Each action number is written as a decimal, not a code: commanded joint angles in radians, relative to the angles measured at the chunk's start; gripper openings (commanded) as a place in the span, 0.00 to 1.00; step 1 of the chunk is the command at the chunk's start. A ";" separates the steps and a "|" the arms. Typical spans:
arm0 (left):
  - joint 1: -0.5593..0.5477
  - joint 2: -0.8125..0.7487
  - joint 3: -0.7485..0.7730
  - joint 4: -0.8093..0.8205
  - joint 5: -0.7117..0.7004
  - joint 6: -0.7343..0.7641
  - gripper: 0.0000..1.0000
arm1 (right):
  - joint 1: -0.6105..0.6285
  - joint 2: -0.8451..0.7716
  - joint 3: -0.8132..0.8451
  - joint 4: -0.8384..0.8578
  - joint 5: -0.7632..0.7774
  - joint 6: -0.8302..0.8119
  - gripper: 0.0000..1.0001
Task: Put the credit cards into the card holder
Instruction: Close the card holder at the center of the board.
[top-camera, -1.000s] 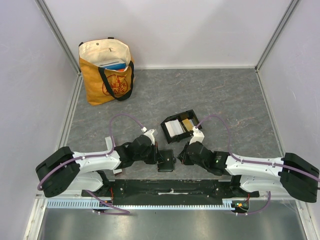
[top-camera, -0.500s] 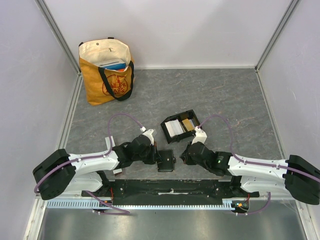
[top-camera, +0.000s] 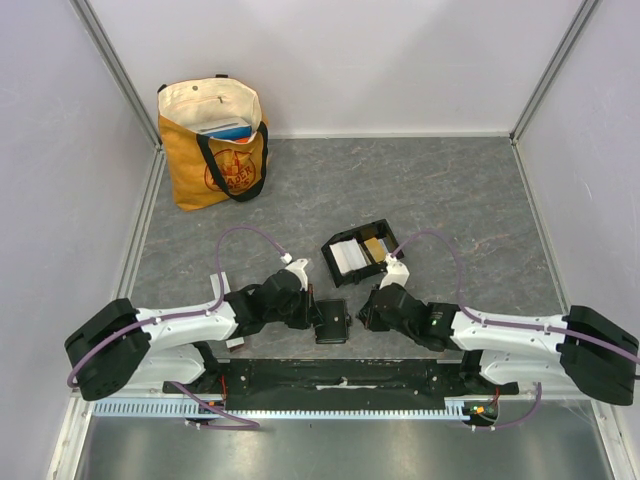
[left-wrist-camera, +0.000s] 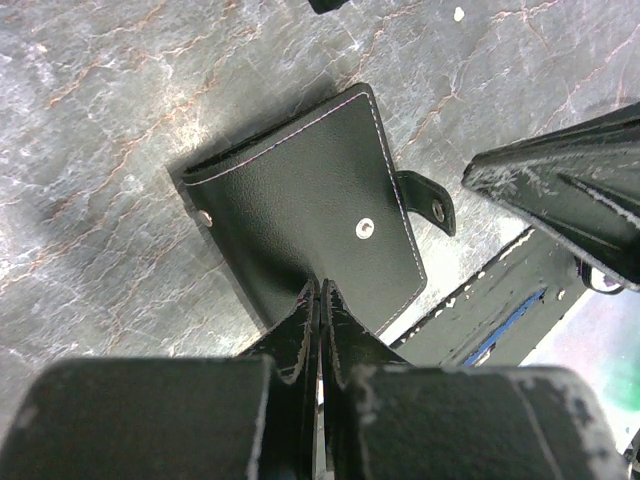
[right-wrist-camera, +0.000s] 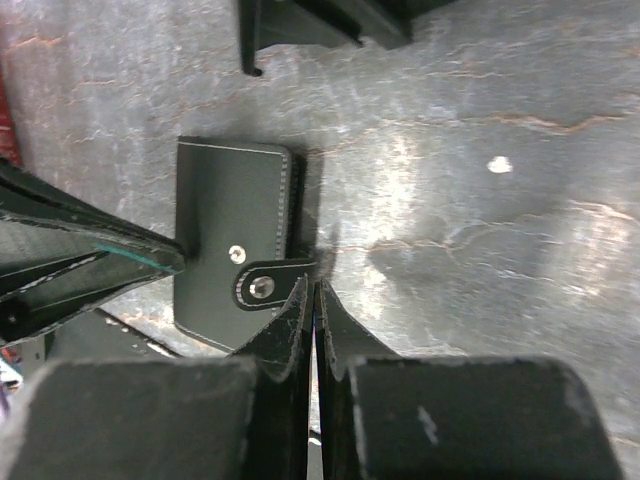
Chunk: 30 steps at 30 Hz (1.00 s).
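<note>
The black card holder (top-camera: 383, 227) lies mid-table, with a pale card (top-camera: 347, 257) in its left compartment and an orange-gold card (top-camera: 373, 246) in its right one. Its edge shows at the top of the right wrist view (right-wrist-camera: 320, 22). A flat black folding wallet (top-camera: 332, 322) lies closed between the grippers, its strap unsnapped (right-wrist-camera: 262, 286). My left gripper (top-camera: 317, 311) is shut, with its tips at the wallet's left edge. My right gripper (top-camera: 366, 312) is shut, with its tips at the strap's end (right-wrist-camera: 313, 286). No card shows in either gripper.
An orange tote bag (top-camera: 213, 145) with things inside stands at the back left. Grey walls close in the table on three sides. A black mounting rail (top-camera: 340, 378) runs along the near edge, just in front of the wallet.
The right arm swayed slightly to the right and came back. The left arm barely shifted. The wallet and the card holder have not moved.
</note>
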 joint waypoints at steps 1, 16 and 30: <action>-0.005 0.015 0.007 0.054 0.011 0.042 0.02 | -0.002 0.042 0.013 0.134 -0.077 0.016 0.06; -0.006 0.079 -0.022 0.133 0.044 0.014 0.02 | -0.004 0.097 0.036 0.158 -0.088 0.002 0.05; -0.006 0.064 -0.038 0.135 0.036 0.005 0.02 | -0.002 0.149 0.089 0.162 -0.098 -0.027 0.05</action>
